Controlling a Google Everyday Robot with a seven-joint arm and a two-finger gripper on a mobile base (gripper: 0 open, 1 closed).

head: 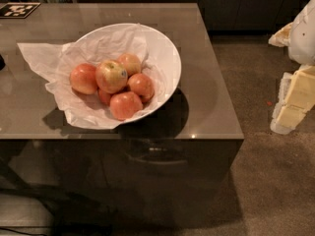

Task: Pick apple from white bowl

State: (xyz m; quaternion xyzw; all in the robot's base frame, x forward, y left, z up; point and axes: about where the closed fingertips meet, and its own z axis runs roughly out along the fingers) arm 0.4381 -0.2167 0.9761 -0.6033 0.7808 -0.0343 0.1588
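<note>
Apple: you are looking at the apple (111, 76), the largest one. It is sitting on top of the pile, left of centre in the white bowl (170, 58), with its dark sticker facing right.
Neighbours: smaller apples are crowding it: one on the left (83, 78), one on the far side (129, 62), one on the right (141, 85) and one nearer (125, 105).
Handling: you are probably dealing with a firm, fairly heavy fruit with smooth, slippery skin. It may be prone to rolling and to bruising under a hard squeeze.
Hold: you are best coming from above and closing across its widest middle, where its top is standing free of the others.
Lining: crumpled paper (39, 58) is spilling over the left rim. It is soft and could catch.
Bowl: it is resting near the middle of the visible table (211, 97).
Tool: the tool (290, 104) is hanging at the right edge of the view, beyond the table and well apart from the bowl. It is touching none of the fruit. It is fully open.
</note>
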